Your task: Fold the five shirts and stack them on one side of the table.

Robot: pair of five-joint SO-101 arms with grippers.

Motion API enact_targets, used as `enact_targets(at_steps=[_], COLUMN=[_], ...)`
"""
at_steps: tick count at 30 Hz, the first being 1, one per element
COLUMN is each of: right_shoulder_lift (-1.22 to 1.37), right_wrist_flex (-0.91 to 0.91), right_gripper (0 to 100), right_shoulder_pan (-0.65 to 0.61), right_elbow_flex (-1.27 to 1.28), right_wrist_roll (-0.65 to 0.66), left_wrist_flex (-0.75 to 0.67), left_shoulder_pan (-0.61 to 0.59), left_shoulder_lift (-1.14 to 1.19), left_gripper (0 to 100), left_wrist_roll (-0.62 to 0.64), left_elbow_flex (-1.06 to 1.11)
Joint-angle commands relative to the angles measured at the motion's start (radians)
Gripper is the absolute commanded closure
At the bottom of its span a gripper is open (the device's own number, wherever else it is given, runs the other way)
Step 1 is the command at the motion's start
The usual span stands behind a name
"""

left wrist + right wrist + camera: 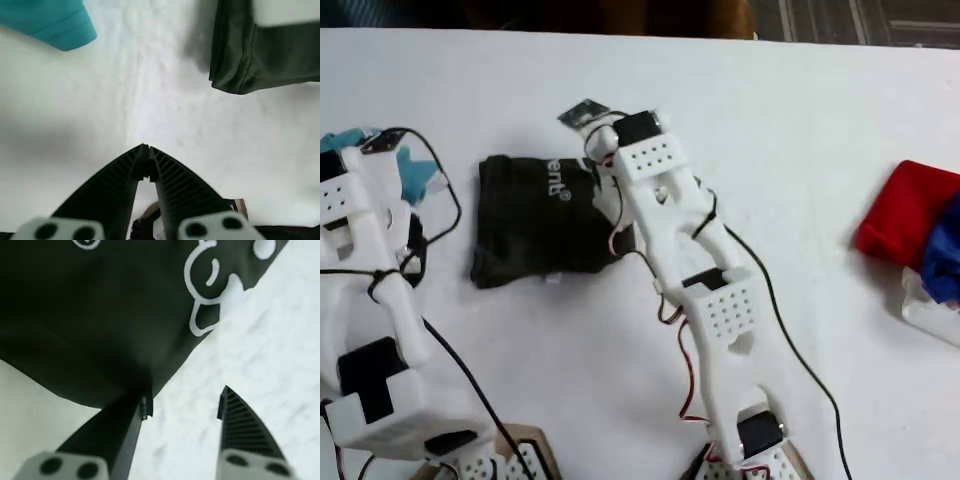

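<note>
Black shirt (535, 220) lies folded on the white table (800, 130), left of centre, and the right gripper (185, 397) hangs at its near right corner, jaws spread wide, 1 finger right at the cloth's edge! Left gripper (146, 152) is clenched on nothing, just above bare table between the teal shirt (415, 170) and the black one. Red shirt (910, 210) and blue shirt (945, 250) sit bunched together at the table's right edge.

Black shirt (535, 220) folded mid-table, teal shirt (50, 20) nearby, red shirt (910, 210), blue shirt (942, 255) apart

The black shirt (530, 230) carries white lettering (553, 183), cut off and unreadable
</note>
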Motion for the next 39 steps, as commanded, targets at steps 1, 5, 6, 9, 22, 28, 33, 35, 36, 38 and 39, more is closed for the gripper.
enact_targets(at_steps=[1, 5, 6, 9, 22, 28, 33, 35, 36, 38, 39], right_shoulder_lift=[-0.082, -0.059, -0.047, 0.005, 0.17, 0.174, 0.16, 0.154, 0.15, 0.15, 0.15], right_wrist_flex=[-0.001, -0.016, -0.016, -0.038, -0.107, -0.117, -0.124, -0.107, -0.102, -0.09, -0.076], right_gripper=[78.6, 78.6, 78.6, 78.6, 81.3, 97.8, 98.0, 98.0, 98.0, 98.0, 98.0], right_shoulder_pan=[-0.031, -0.068, -0.071, -0.076, -0.082, -0.087, -0.047, 0.002, 0.03, 0.096, 0.13], right_elbow_flex=[0.002, -0.005, -0.005, -0.005, -0.006, -0.006, -0.018, -0.06, -0.086, -0.158, -0.203], right_wrist_roll=[-0.057, -0.117, -0.127, -0.167, -0.227, -0.227, -0.226, -0.227, -0.227, -0.227, -0.227], left_wrist_flex=[-0.005, -0.005, -0.005, -0.003, 0.002, 0.002, 0.003, 0.003, 0.003, 0.003, 0.005], left_shoulder_pan=[-0.006, -0.006, -0.006, -0.006, -0.006, -0.006, -0.006, -0.008, -0.008, -0.008, -0.008], left_shoulder_lift=[-0.044, -0.044, -0.044, -0.044, -0.046, -0.046, -0.048, -0.048, -0.048, -0.048, -0.048], left_gripper=[97, 97, 97, 97, 97, 97, 97, 97, 97, 97, 97], left_wrist_roll=[-0.009, -0.009, -0.009, -0.009, -0.009, -0.008, -0.005, -0.005, -0.005, -0.005, -0.005], left_elbow_flex=[-0.001, -0.001, -0.001, -0.001, -0.008, -0.008, -0.008, -0.008, -0.008, -0.01, -0.01])
